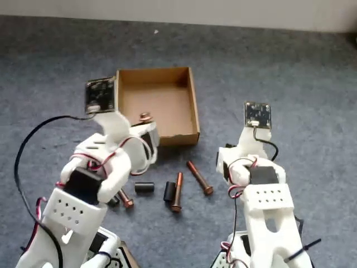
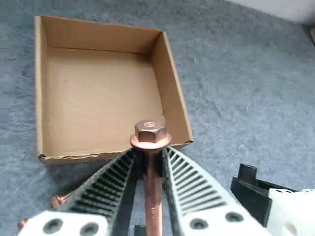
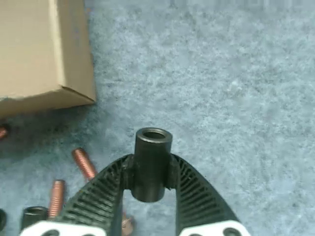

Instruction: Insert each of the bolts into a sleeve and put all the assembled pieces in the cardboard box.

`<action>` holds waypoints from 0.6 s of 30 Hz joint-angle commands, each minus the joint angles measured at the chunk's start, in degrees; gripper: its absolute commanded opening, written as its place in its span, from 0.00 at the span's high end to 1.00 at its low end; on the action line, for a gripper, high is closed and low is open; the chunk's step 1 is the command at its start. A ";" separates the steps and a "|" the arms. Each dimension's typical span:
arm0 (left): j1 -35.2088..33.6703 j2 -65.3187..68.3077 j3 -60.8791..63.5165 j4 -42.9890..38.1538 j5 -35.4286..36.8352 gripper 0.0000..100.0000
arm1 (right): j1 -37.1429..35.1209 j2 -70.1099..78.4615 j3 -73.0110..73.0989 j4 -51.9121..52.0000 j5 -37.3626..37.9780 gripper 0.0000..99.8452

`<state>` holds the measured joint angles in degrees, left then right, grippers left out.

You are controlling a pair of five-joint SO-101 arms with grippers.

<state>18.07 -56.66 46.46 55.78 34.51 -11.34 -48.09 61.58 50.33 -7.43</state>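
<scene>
My left gripper (image 2: 147,156) is shut on a copper bolt (image 2: 150,136), held upright with its hex head up, just in front of the cardboard box's (image 2: 98,98) near wall. In the high view the same bolt (image 1: 145,118) stands at the box's (image 1: 159,100) front edge. My right gripper (image 3: 150,167) is shut on a black sleeve (image 3: 151,147), bore facing up, over bare carpet to the right of the box (image 3: 44,49). The box holds nothing.
On the carpet between the arms lie four loose bolts (image 1: 199,177) (image 1: 178,191) (image 1: 125,199) and three black sleeves (image 1: 144,187) (image 1: 169,191). The right arm (image 1: 254,167) stands right of them. Grey carpet stretches free beyond and right of the box.
</scene>
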 commanded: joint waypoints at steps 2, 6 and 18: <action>-1.27 -9.71 6.55 -5.63 0.09 0.99 | -3.47 -9.80 -0.66 3.65 -3.34 1.00; -1.36 -20.53 15.25 -12.57 0.09 0.99 | -6.90 -19.38 3.03 3.82 -3.43 1.00; -7.16 -33.01 21.67 -18.64 4.57 0.99 | -19.30 -50.95 29.32 -13.23 -2.02 1.00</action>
<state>12.18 -88.57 68.53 39.34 37.23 -27.16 -90.46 84.70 44.18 -10.24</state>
